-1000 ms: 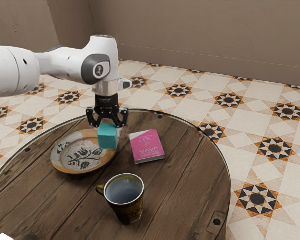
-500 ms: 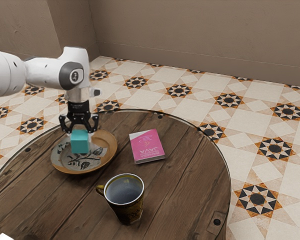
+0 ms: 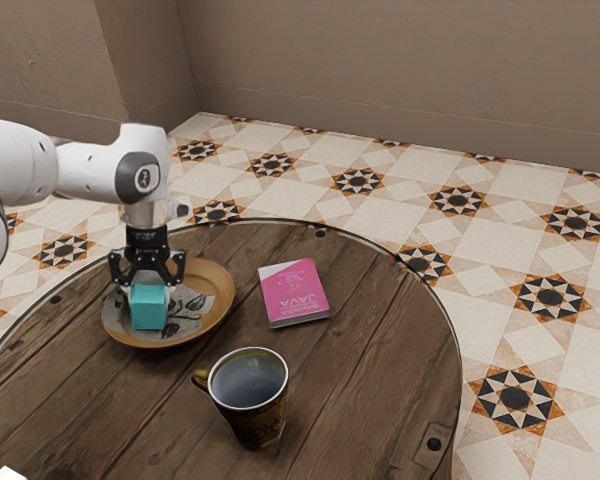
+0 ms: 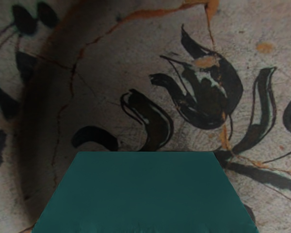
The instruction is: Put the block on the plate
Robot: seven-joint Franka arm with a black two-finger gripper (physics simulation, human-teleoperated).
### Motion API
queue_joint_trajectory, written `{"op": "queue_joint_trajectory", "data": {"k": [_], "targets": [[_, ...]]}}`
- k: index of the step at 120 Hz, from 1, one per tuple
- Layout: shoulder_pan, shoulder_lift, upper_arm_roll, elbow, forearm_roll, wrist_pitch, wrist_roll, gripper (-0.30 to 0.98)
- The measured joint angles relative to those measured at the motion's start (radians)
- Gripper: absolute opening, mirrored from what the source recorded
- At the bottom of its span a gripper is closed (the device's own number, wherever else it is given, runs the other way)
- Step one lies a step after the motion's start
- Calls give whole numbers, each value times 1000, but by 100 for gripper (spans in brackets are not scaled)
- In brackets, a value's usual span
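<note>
The teal block [image 3: 148, 307] was low over the painted middle of the plate [image 3: 218, 290], held upright or close to it; whether its underside touched the glaze I could not tell. It looked like a light, stiff thing with plain flat faces, unlikely to give under a squeeze or to break, though smooth sides might have slid a little in a slack grip. Two opposite sides, taken square and near the top, seemed the right hold, leaving the base free to settle flat. The black gripper [image 3: 148, 288] pointed down with its fingers closed on the block from either side, parted by about the block's own width and no more. The plate, with its raised rim, looked the more fragile, so the last lowering called for a gentle hand, then an even release. Farther out on the wooden table [image 3: 370, 370] lay a pink book [image 3: 295, 292], and a dark mug [image 3: 252, 410] stood well clear of the grip.
</note>
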Motion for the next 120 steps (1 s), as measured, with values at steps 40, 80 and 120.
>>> {"op": "queue_joint_trajectory", "data": {"k": [40,80,120], "targets": [[-9,-90,3,4,-1,3,26,64],[-16,-218,-78,92,20,-128,62,68],[-15,-334,-306,188,52,-278,105,69]]}}
